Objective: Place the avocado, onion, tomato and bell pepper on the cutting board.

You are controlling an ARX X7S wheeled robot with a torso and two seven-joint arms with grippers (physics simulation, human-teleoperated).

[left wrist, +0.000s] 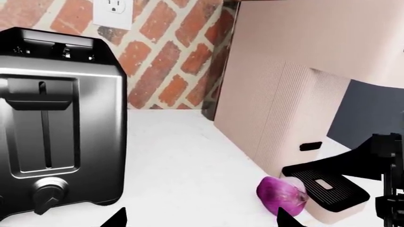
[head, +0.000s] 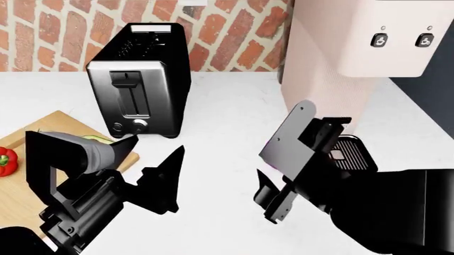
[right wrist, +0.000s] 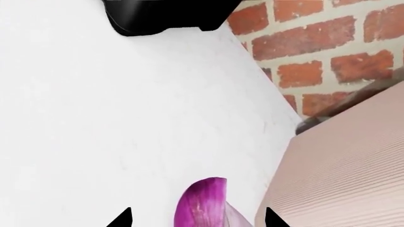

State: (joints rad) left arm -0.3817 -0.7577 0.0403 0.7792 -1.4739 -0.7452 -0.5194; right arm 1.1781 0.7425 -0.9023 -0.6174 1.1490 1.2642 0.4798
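My right pincer [right wrist: 197, 222] hangs spread wide, its two dark fingertips [right wrist: 121, 218] showing at the bottom edge of the right wrist frame with the onion [right wrist: 202, 203] between them; I cannot tell whether either tip touches it. The onion is glossy purple-magenta with faint streaks, a paler cut edge on one side. In the left wrist frame it sits at lower right on the white bench [left wrist: 183, 165], just beside the black drip tray [left wrist: 328, 187] of the pale pink coffee machine [left wrist: 284, 94].

My left pincer [head: 152, 159] is also open and holds nothing, its black tips at lower left of the head frame, above bare white bench.

Open white surface runs between the black toaster [head: 142, 79], upper left of the head frame, and the coffee machine at upper right. A red brick wall [head: 227, 37] closes the back.

The cutting board [head: 28, 175] lies at the left edge of the head frame, partly behind my left arm. The bell pepper [head: 6, 161] rests on it, and a sliver of something pale green [head: 95, 138] shows near its far edge.
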